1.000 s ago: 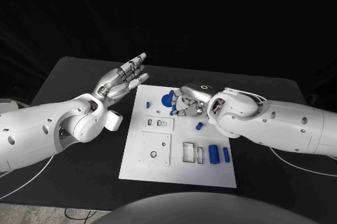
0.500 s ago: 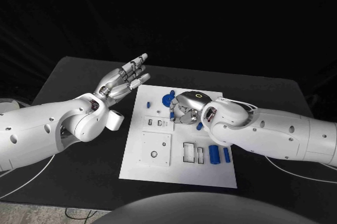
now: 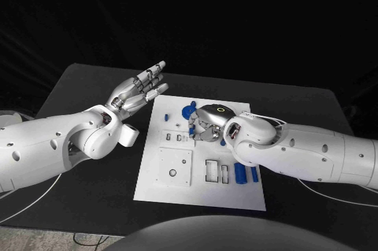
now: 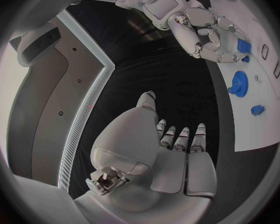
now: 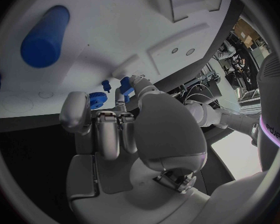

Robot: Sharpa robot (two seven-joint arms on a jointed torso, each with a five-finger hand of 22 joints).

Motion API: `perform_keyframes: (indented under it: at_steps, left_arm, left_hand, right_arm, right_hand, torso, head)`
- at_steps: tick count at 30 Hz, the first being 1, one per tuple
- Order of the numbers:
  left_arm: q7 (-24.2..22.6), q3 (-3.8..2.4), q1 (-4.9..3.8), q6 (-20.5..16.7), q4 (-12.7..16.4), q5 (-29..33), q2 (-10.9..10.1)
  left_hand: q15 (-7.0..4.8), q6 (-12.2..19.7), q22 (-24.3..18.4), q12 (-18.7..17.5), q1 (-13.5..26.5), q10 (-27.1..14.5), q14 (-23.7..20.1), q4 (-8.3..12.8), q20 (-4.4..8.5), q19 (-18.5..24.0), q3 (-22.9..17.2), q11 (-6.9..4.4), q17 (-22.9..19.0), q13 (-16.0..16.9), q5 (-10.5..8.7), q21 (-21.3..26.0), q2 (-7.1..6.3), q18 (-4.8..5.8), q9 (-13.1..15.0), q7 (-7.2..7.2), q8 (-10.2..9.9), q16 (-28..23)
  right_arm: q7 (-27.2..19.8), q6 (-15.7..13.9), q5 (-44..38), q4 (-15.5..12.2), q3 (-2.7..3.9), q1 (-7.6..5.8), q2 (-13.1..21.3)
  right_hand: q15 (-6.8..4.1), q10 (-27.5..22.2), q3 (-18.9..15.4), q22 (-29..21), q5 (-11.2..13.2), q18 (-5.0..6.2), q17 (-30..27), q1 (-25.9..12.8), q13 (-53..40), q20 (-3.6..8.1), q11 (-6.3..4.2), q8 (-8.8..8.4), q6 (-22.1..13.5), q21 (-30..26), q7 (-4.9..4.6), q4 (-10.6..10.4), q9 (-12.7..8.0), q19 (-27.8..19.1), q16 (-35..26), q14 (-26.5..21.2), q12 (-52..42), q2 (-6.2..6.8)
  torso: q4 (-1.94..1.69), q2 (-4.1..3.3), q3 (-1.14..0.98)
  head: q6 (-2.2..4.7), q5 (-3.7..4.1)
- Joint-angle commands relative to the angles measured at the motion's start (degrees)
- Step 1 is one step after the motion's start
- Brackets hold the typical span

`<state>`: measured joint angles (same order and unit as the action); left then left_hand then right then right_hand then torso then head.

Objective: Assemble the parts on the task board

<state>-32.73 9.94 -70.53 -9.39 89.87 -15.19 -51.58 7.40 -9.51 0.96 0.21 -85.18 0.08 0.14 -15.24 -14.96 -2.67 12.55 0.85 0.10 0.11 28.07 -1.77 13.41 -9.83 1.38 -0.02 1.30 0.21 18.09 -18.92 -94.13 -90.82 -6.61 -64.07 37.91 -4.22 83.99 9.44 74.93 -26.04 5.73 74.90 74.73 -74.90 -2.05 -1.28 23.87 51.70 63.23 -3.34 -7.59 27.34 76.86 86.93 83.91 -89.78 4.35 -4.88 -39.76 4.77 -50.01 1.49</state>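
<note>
The right hand [image 3: 206, 121] hangs low over the far half of the task board [image 3: 199, 192], fingers curled around a small blue part [image 5: 125, 85], apparently lining it up with a slot. The left hand [image 3: 139, 90] waits beyond the board's far-left corner, fingers straight and spread, holding nothing, probably keeping clear. A blue gear [image 4: 238, 81] lies flat near the board's far edge.

Head looks down; wrists share the task board [image 3: 201, 174].
</note>
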Motion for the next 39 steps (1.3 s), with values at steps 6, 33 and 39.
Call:
perform_keyframes:
  at_steps: [6, 33, 39]
  left_arm:
    - [-0.35, 0.27, -0.01, 1.00, 0.01, 0.15, 0.15]
    - [-0.22, 0.55, -0.01, 1.28, -0.34, 0.30, 0.20]
    - [-0.13, 0.57, -0.01, 1.32, -0.47, 0.30, 0.23]
  left_hand:
    - [0.31, 0.06, 0.09, -0.19, -0.62, -0.04, -0.08, -0.03, -0.36, 0.01, -0.40, 0.41, -0.08, -0.10, 0.35, -0.26, -0.03, -0.55, 0.03, 0.22, 0.11, -0.18]
    - [0.34, 0.10, 0.09, -0.20, -0.71, -0.05, -0.08, 0.05, -0.39, 0.00, -0.49, 0.44, -0.08, -0.10, 0.39, -0.27, 0.02, -0.55, 0.03, 0.28, 0.10, -0.18]
    - [0.34, 0.10, 0.09, -0.20, -0.71, -0.05, -0.08, 0.05, -0.39, 0.00, -0.49, 0.44, -0.08, -0.10, 0.39, -0.27, 0.02, -0.55, 0.03, 0.28, 0.10, -0.18]
  right_arm:
    - [1.72, 1.56, -1.54, 0.04, 0.01, 0.29, -0.13]
    - [1.61, 3.78, -2.01, -0.33, 0.01, 0.64, -0.04]
    - [1.31, 3.16, -2.05, -0.37, 0.01, 0.65, -0.01]
  right_hand:
    - [-0.27, 6.01, 0.50, 2.51, 0.57, 0.40, 11.63, 0.13, -15.10, 0.07, -0.06, -0.19, -0.52, -1.19, -0.16, 0.31, 0.18, -0.53, -0.66, 4.60, -0.22, 0.25]
    - [0.60, 6.01, -0.13, 2.43, 11.38, 0.61, 10.98, -1.69, -15.10, -0.77, 0.95, -5.65, -7.45, -3.35, -1.29, 0.95, -2.47, -0.68, -1.41, 4.33, -0.22, 1.53]
    - [0.62, 6.01, -0.51, 2.52, 12.95, 0.63, 10.96, -1.91, -15.10, -0.82, 0.95, -6.72, -8.25, -3.58, -1.26, 0.93, -3.28, -0.62, -1.43, 4.32, -0.22, 1.60]
  torso:
    - [-0.05, -0.03, 0.01]
    - [-0.06, -0.01, 0.03]
    - [-0.05, 0.01, 0.02]
  head:
    - [0.01, 0.16]
    - [0.01, 0.25]
    - [0.01, 0.27]
